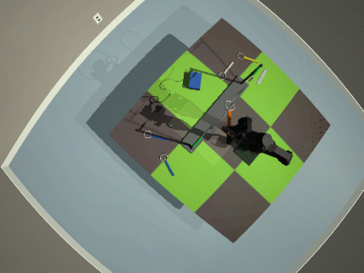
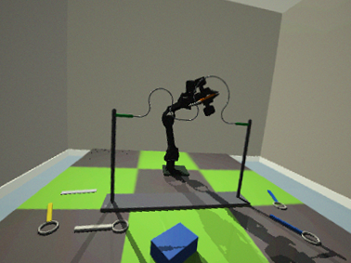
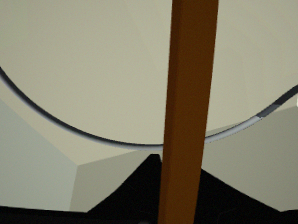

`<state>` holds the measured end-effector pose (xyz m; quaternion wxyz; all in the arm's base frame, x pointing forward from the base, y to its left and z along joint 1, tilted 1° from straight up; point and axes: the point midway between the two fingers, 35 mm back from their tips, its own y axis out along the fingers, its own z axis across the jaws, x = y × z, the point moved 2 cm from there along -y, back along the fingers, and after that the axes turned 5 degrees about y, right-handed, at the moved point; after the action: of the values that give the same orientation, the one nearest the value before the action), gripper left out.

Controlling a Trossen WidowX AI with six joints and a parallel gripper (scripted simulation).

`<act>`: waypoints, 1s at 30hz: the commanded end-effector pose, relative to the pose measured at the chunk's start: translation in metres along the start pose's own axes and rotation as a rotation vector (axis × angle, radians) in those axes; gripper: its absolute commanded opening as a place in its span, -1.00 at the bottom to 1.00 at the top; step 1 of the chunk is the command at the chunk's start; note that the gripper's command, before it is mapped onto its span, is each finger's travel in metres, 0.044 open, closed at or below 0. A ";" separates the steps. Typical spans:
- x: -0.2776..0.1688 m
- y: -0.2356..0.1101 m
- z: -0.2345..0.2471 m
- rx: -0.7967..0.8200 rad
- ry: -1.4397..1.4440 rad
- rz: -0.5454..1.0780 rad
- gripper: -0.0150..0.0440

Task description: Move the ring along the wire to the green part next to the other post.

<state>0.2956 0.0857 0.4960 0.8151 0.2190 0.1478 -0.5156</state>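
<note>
The orange handle [image 1: 229,116] [image 2: 206,98] [image 3: 190,100] is held up in the air, tilted in the exterior view. My gripper [image 1: 228,132] [image 2: 212,96] [image 3: 162,163] is shut on it at the end away from the ring. The ring [image 1: 225,107] is at the handle's far end, over the middle of the stand from above; it is out of the wrist view. The grey wire [image 2: 229,98] [image 3: 90,137] curves close by; whether it runs through the ring is too small to tell. Green parts [image 2: 125,115] [image 2: 242,124] adjoin the left post [image 2: 112,156] and right post [image 2: 243,160].
The stand's dark base [image 1: 219,110] [image 2: 153,204] lies on the checkered mat. A blue block [image 1: 195,80] [image 2: 174,246] lies in front of it. Loose rings with yellow [image 2: 49,212], white [image 2: 94,228] and blue [image 2: 286,224] handles lie around it, with a white bar [image 2: 79,191].
</note>
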 end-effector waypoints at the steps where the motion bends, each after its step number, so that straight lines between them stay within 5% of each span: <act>1: -0.001 0.000 0.001 -0.015 -0.026 0.005 -1.00; 30: 0.000 0.000 -0.005 -0.192 -0.329 -0.014 -1.00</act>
<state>0.2954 0.0867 0.4916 0.8392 0.0651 0.0701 -0.5353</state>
